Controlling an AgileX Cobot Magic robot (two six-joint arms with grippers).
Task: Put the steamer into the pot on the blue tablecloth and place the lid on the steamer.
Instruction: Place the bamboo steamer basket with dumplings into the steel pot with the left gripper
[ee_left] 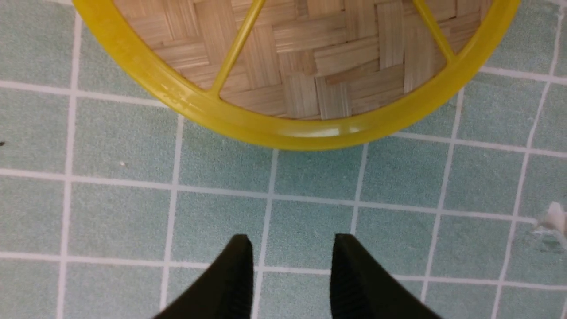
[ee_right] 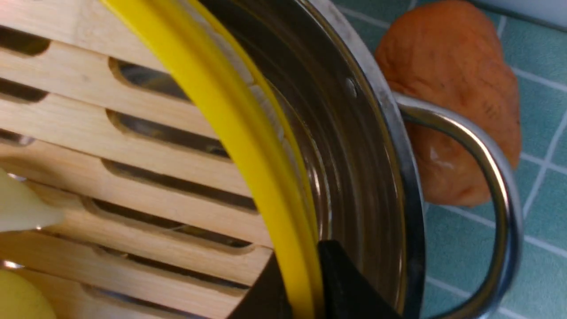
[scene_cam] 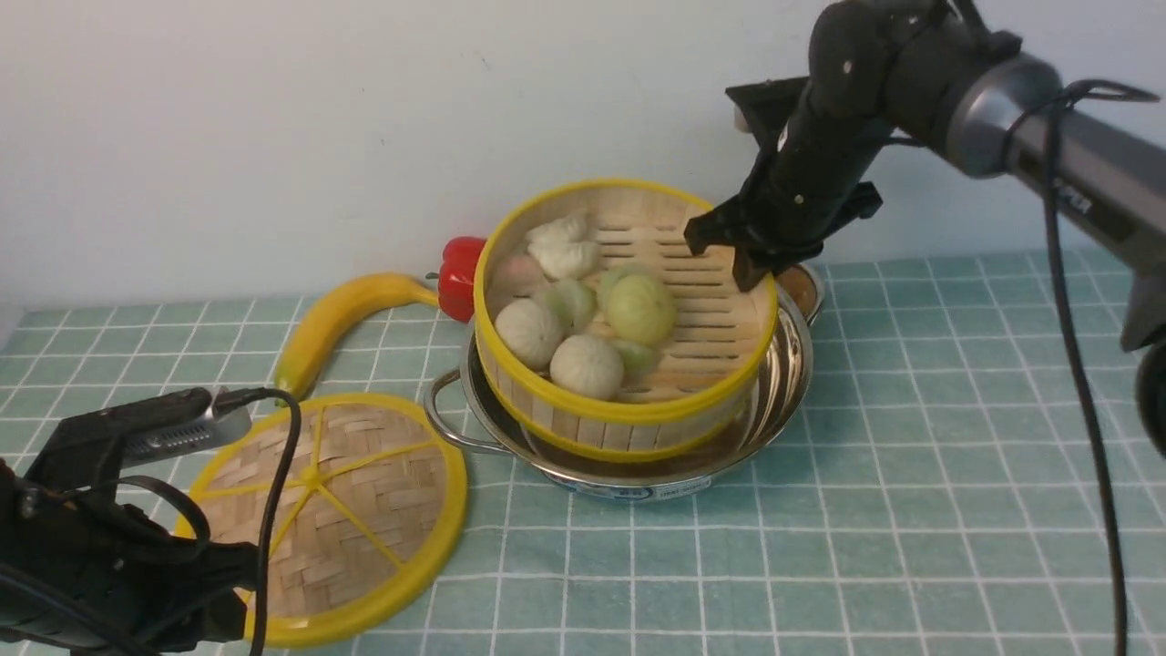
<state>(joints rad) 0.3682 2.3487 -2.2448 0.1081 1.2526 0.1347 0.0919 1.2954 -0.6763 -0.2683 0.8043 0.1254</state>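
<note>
The steamer [scene_cam: 629,310], a bamboo basket with a yellow rim and several toy buns inside, leans tilted with its lower edge inside the shiny pot [scene_cam: 783,383] on the blue tablecloth [scene_cam: 911,456]. My right gripper [scene_cam: 729,251] is shut on the steamer's far right rim. In the right wrist view the yellow rim [ee_right: 230,124] runs between the jaws of the right gripper [ee_right: 301,261], just inside the pot wall [ee_right: 363,133]. The lid [scene_cam: 337,510] lies flat on the cloth at the front left. My left gripper [ee_left: 290,241] hovers open over bare cloth, a short way from the lid's rim [ee_left: 310,133].
A banana [scene_cam: 337,319] and a red pepper [scene_cam: 460,273] lie behind the lid and left of the pot. An orange-brown lump [ee_right: 452,88] sits against the pot's far handle [ee_right: 496,186]. A small white scrap [ee_left: 551,221] lies on the cloth. The wall stands close behind.
</note>
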